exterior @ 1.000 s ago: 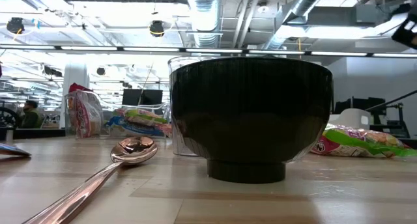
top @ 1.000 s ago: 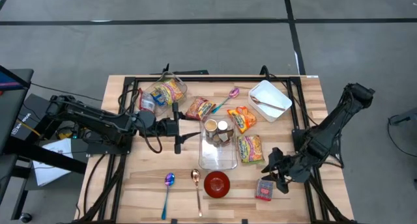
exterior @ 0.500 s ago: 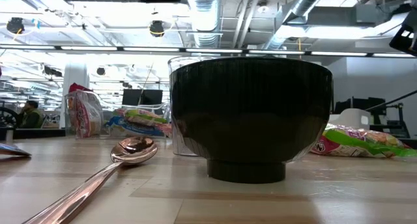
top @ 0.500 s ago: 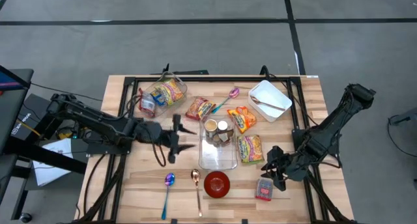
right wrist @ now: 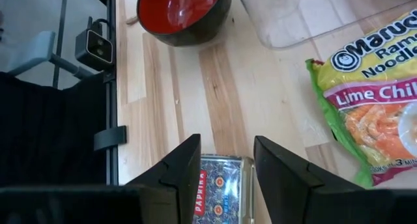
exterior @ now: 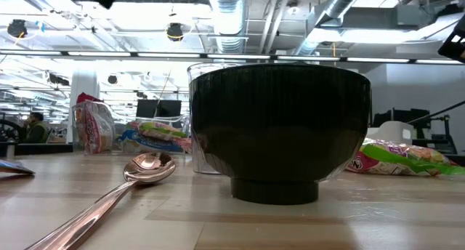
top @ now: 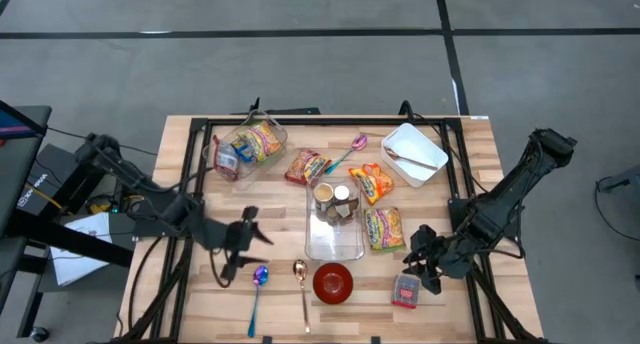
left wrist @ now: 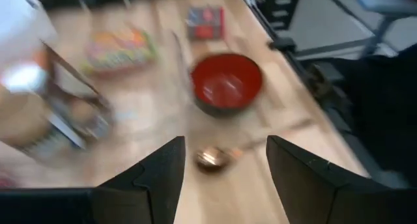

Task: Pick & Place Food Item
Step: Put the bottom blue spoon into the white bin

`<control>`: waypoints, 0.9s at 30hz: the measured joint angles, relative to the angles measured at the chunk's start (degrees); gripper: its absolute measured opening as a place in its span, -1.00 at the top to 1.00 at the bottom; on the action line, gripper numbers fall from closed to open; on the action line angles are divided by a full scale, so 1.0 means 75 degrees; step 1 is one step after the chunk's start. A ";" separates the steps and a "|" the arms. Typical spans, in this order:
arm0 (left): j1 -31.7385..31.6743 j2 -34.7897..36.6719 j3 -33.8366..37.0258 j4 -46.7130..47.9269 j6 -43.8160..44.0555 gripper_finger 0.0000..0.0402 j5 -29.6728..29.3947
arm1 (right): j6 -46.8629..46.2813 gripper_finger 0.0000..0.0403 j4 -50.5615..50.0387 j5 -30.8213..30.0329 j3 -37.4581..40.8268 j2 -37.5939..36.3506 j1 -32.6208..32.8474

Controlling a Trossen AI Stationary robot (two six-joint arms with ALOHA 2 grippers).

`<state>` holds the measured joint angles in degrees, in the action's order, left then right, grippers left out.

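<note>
Food items lie about the wooden table: a lime-chili noodle packet [top: 384, 227], an orange packet [top: 371, 182], a red packet [top: 306, 166] and a small red tin [top: 405, 291]. The tin lies flat near the front edge. My right gripper [top: 418, 262] hangs open just above and behind the tin [right wrist: 220, 185], and its fingers touch nothing. My left gripper [top: 250, 249] is open above the table, left of the clear container [top: 335, 224]. It points toward the rose-gold spoon [left wrist: 210, 157] and the red bowl [left wrist: 227, 83].
The clear container holds cans. A white tub [top: 413, 152] with a utensil stands far right, a clear plastic container of packets [top: 250, 144] far left, and a pink spoon [top: 356, 143] at the back. A blue spoon [top: 258, 284] lies near the front. A black frame rims the table.
My left gripper has swung from beside the clear container's left wall toward the table's near edge and a little down. It has turned and now points at the spoons and bowl, and its fingers have stayed open. My right arm has kept still.
</note>
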<state>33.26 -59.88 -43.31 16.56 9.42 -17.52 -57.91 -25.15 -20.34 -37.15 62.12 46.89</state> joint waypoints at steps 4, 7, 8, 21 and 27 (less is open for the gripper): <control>0.0519 -0.0003 0.0000 0.0524 0.1562 -0.04 0.0144 | 0.0000 0.32 -0.0014 0.0023 0.0000 0.0001 -0.0024; 0.0761 -0.0003 0.0000 0.0723 0.2699 -0.04 0.0135 | 0.0000 0.32 -0.0017 0.0110 0.0000 0.0001 -0.0026; 0.0803 -0.0003 0.0000 0.0783 0.3194 -0.04 0.0134 | 0.0000 0.32 -0.0071 0.0119 -0.0018 0.0001 -0.0026; 0.0936 -0.0259 0.0002 0.3065 1.0023 -0.04 0.0289 | 0.1415 0.32 -0.0872 0.0083 -0.0917 0.0002 -0.0023; 0.1149 -0.0973 0.0003 0.2843 1.0579 -0.04 0.0875 | 0.1506 0.32 -0.1446 -0.0090 -0.1142 0.0002 -0.0023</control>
<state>41.88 -67.18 -43.29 37.88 88.76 -10.96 -46.61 -35.99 -21.01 -45.71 62.13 46.72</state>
